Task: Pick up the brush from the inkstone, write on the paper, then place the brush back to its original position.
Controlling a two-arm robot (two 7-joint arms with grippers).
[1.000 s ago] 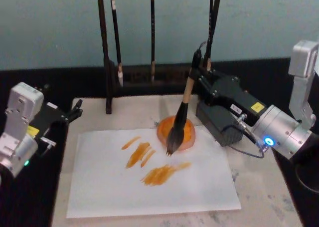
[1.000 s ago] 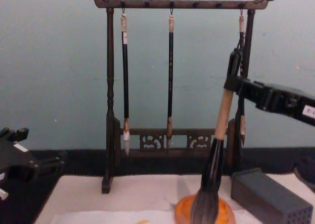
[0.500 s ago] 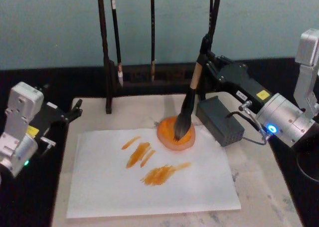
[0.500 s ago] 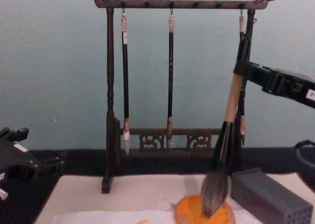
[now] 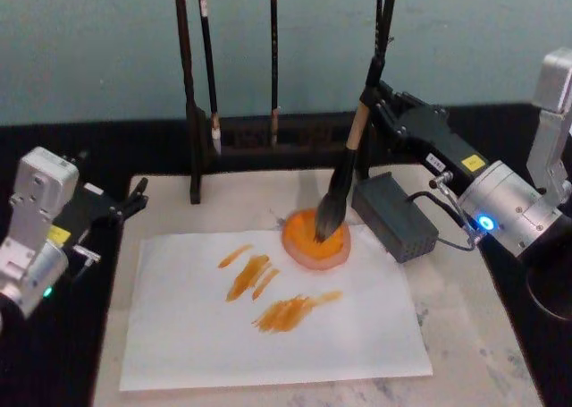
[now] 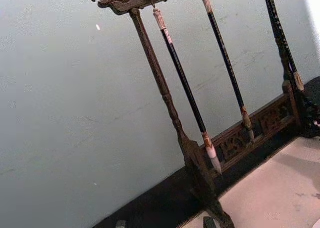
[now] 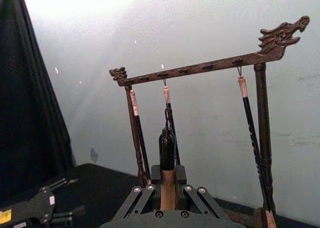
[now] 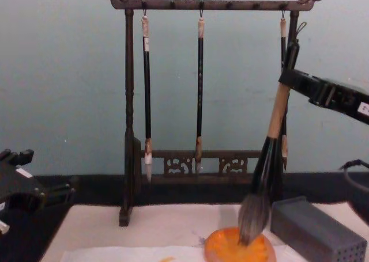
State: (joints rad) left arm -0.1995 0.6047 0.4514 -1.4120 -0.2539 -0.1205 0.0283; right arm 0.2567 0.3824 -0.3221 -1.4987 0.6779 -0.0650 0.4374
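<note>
Blue wall (image 5: 89, 49) stands behind the beige surface (image 5: 469, 335). From above, the white paper (image 5: 268, 344) shows orange strokes. From the side, the brush (image 8: 270, 155) leans, its hairs touching the orange inkstone (image 8: 222, 249). The right gripper (image 5: 367, 99) has its fingers pinched on the tan handle. The left gripper (image 5: 136, 196) waits at the left edge, fingers apart.

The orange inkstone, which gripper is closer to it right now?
Right. The right gripper holds the brush just above and behind the inkstone, bristles down in it; the left gripper sits far off, left of the paper.
</note>
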